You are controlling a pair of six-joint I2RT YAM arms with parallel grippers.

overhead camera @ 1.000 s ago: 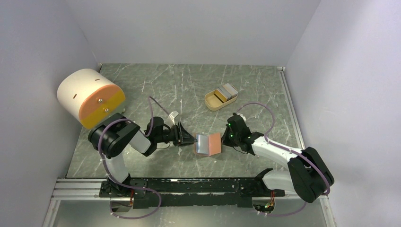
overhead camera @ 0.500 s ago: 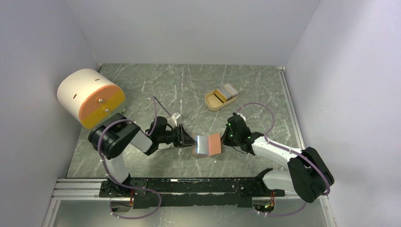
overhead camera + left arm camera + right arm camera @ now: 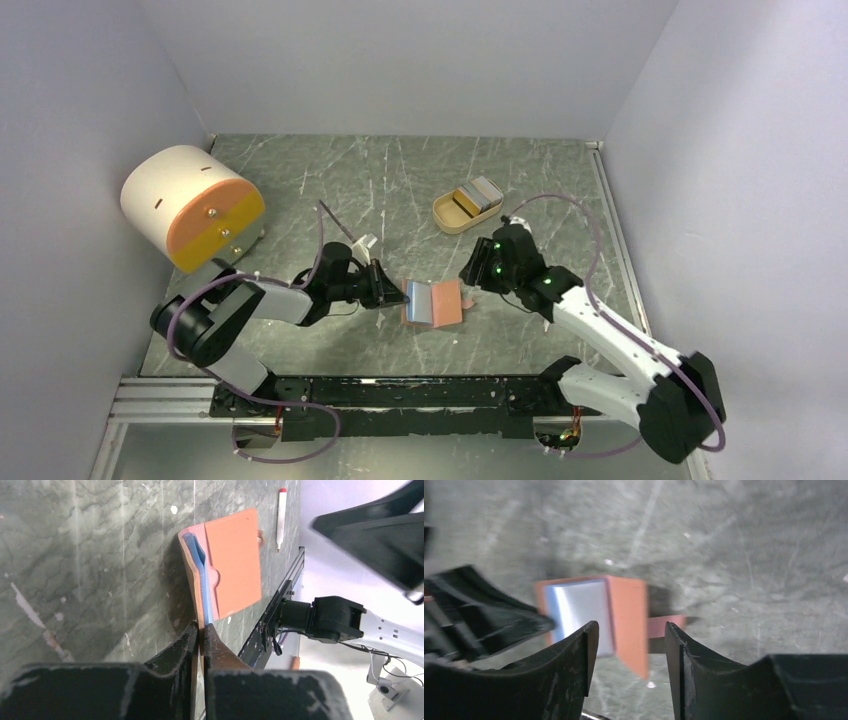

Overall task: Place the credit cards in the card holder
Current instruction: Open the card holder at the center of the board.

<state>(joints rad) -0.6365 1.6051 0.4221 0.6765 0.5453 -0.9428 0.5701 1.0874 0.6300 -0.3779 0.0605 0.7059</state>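
**Card holder** [image 3: 450, 305]: salmon-pink, lying open on the counter [image 3: 400, 180] between your two arms, toward the near edge. A light blue card [image 3: 424, 302] sits in its left half.

**Left pincer** [image 3: 201, 629]: closed tight on the card holder's left edge. Overhead, you see only its tips meeting the leather. Your left wrist view adds the card edge-on, a blue strip tucked between the outer wall and the inner pocket and running down into the pinch.

**Right pincer** [image 3: 630, 627]: fingers partway apart with nothing between them, above and just right of the card holder. Its own view is blurred. That view gives you the card's flat pale face and the snap tab [image 3: 665, 625] jutting from the holder's right edge onto the stone.

**Left wrist view only**: a thin white stick with a red tip [image 3: 281, 512] lies beyond the holder. It rests on the counter.

**Beige oval tray** [image 3: 447, 217]: right of centre, well behind the holder, with yellowish and grey flat pieces inside.

**White-and-orange drum** [image 3: 190, 205]: back left, close to the wall.

**Surface**: dark green-grey with a stone look, crossed by pale veins and scratches.

**Room**: plain pale lilac-grey walls [image 3: 400, 70] on three sides. A black rail [image 3: 400, 390] along the near edge carries both arm bases.
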